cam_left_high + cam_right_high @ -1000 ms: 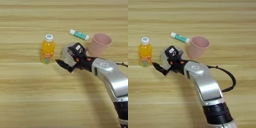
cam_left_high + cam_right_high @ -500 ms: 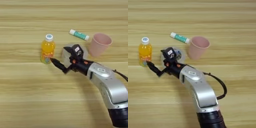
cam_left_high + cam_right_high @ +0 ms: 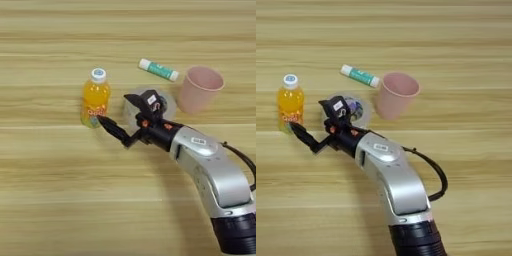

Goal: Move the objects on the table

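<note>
item: right claw (image 3: 121,114), silver forearm entering from lower right. two black fingers spread wide; lower finger (image 3: 114,130) reaches left, its tip at the base of the juice bottle, upper finger raised over the tape roll. nothing held.

item: orange juice bottle (image 3: 95,100), white cap. stands upright on the desk (image 3: 50,200), left of centre; long axis vertical, cap leaning toward the far edge as seen from above.

item: clear tape roll (image 3: 358,111), purple core. lies flat just right of the bottle, partly hidden under the claw.

item: glue stick (image 3: 159,69), white and teal. lies flat beyond the tape; long axis slants from far-left to near-right, white end leftward.

item: pink paper cup (image 3: 201,89). upright, mouth up, right of the tape.

step in hand, as judged: approach to the bottle, not yet gripped. next move calls for bringing both fingers either side of the bottle body before closing; the low fingertip could tip it.
</note>
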